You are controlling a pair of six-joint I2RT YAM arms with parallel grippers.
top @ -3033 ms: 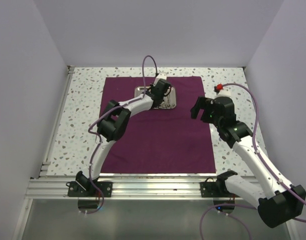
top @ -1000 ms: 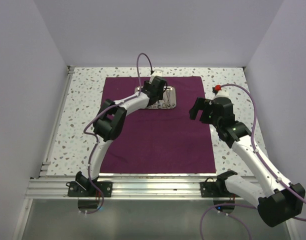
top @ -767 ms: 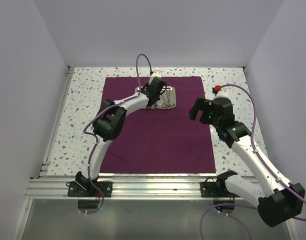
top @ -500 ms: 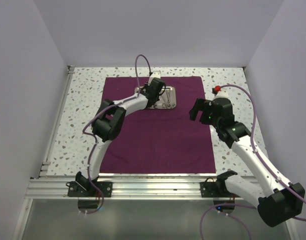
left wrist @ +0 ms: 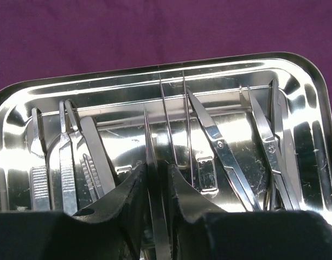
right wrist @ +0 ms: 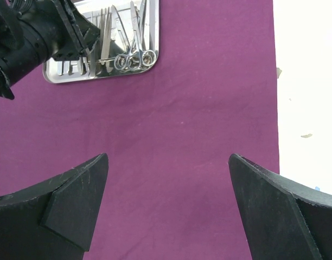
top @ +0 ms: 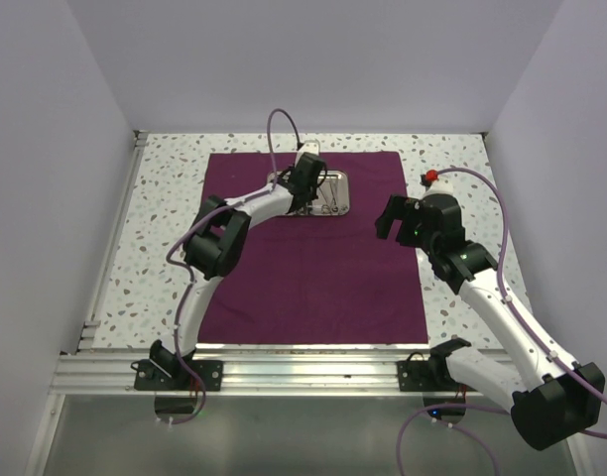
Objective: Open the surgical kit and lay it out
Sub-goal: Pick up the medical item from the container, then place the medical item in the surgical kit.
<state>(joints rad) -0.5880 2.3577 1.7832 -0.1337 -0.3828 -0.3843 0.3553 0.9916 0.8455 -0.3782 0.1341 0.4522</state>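
The maroon cloth wrap lies spread flat on the table. The steel tray sits on its far middle and holds tweezers, forceps and ring-handled scissors. My left gripper is over the tray. In the left wrist view its fingers are closing on a slim steel tweezer standing edge-on between them, with the tray and other instruments beyond. My right gripper is open and empty, above the cloth near its right edge.
Speckled white tabletop surrounds the cloth on all sides but the near one. Lilac walls close in the left, right and back. An aluminium rail runs along the near edge. A purple cable loops above the left wrist.
My left gripper has shifted slightly left over the tray and settled there. The right arm has not moved.
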